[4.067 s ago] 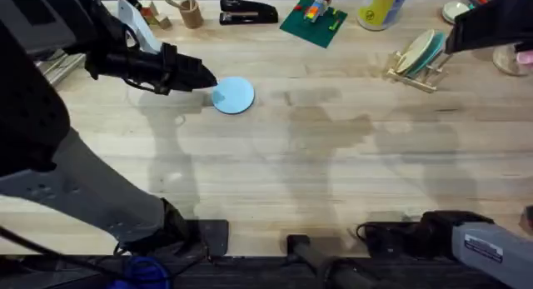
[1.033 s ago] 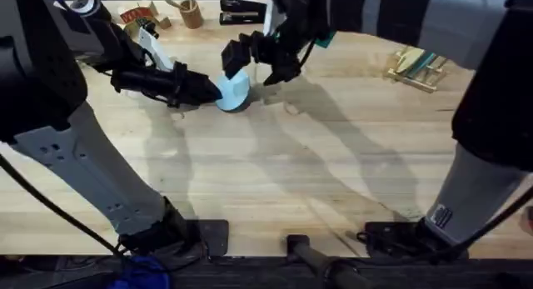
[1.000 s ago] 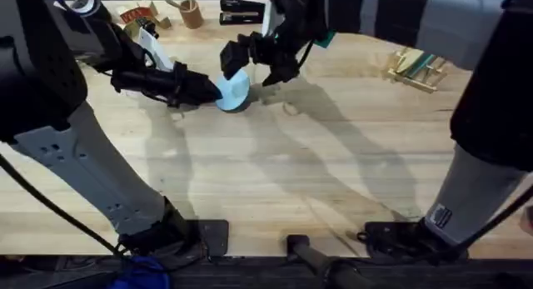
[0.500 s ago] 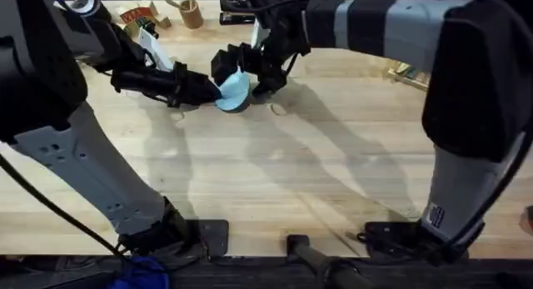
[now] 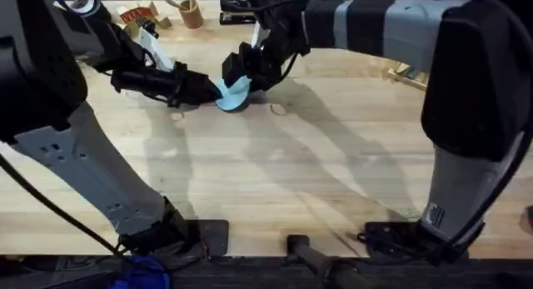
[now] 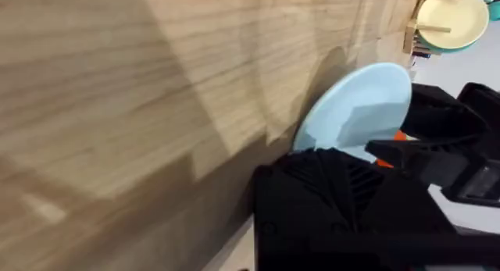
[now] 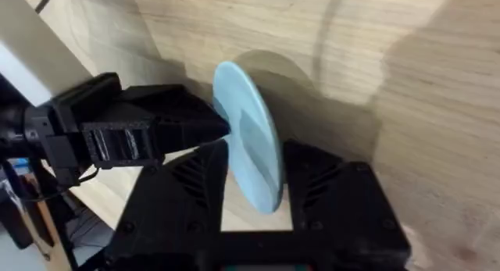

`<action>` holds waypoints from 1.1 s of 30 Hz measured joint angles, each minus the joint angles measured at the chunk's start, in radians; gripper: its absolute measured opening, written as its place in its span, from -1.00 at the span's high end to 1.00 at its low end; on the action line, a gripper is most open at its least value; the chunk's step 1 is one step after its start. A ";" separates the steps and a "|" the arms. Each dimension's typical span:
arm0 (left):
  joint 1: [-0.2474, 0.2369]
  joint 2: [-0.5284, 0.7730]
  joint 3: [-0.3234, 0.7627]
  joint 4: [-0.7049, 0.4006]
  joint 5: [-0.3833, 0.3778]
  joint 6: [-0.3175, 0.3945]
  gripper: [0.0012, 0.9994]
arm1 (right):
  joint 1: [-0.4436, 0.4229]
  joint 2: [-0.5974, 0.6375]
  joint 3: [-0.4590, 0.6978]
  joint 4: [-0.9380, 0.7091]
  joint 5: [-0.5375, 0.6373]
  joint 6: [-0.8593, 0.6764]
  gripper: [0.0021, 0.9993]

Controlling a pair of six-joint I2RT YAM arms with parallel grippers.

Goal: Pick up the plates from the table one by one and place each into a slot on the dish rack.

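Observation:
A light blue plate (image 5: 232,91) stands tilted on edge on the table (image 5: 275,181), its lower rim near the wood. My left gripper (image 5: 210,92) comes in from the left and is shut on the plate's (image 6: 355,107) left rim. My right gripper (image 5: 246,72) reaches across from the right, and the plate (image 7: 251,142) sits edge-on between its two black fingers (image 7: 191,185), which are still closing on it. The dish rack (image 5: 403,71) shows at the back right, partly behind the right arm. In the left wrist view the dish rack (image 6: 412,33) holds a cream plate (image 6: 453,21).
A cup with sticks (image 5: 191,12), a black stapler (image 5: 237,2) and small coloured items (image 5: 137,16) line the table's far edge. The right arm (image 5: 375,22) stretches across the back of the table. Bare wood lies in front of both grippers.
The right arm swung from the rack across to the plate, which the left gripper has tipped up from flat. In the last half second the right fingers closed in around the plate.

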 joint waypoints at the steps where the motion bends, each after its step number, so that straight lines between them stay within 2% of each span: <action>1: 0.000 0.000 0.000 0.000 0.000 0.000 0.92 | 0.000 0.000 0.000 0.000 0.000 -0.001 0.18; 2: 0.000 0.000 0.000 0.000 0.000 0.000 0.92 | 0.000 0.000 0.000 0.001 0.001 -0.001 0.34; 3: 0.000 0.000 0.000 0.001 0.001 0.000 0.92 | -0.001 0.000 0.000 -0.002 0.008 0.000 0.61; 4: 0.001 0.000 0.000 0.002 0.002 0.000 0.92 | -0.004 0.000 0.000 -0.004 0.005 0.002 0.76; 6: 0.003 0.000 0.000 0.003 0.007 0.000 0.92 | -0.011 -0.002 0.004 0.007 -0.017 0.003 0.88; 15: 0.006 0.000 0.000 0.002 0.012 0.000 0.92 | -0.014 -0.003 0.008 0.008 -0.059 0.002 0.91; 21: 0.006 0.000 0.013 -0.026 0.001 0.006 0.92 | -0.016 -0.003 0.008 0.002 -0.081 -0.054 0.94; 28: -0.008 -0.010 0.079 -0.111 -0.102 0.030 0.92 | -0.016 -0.030 0.008 -0.077 -0.060 -0.134 0.95; 33: -0.007 -0.121 0.130 -0.181 -0.188 0.034 0.92 | -0.031 -0.075 0.038 -0.230 0.039 -0.212 0.94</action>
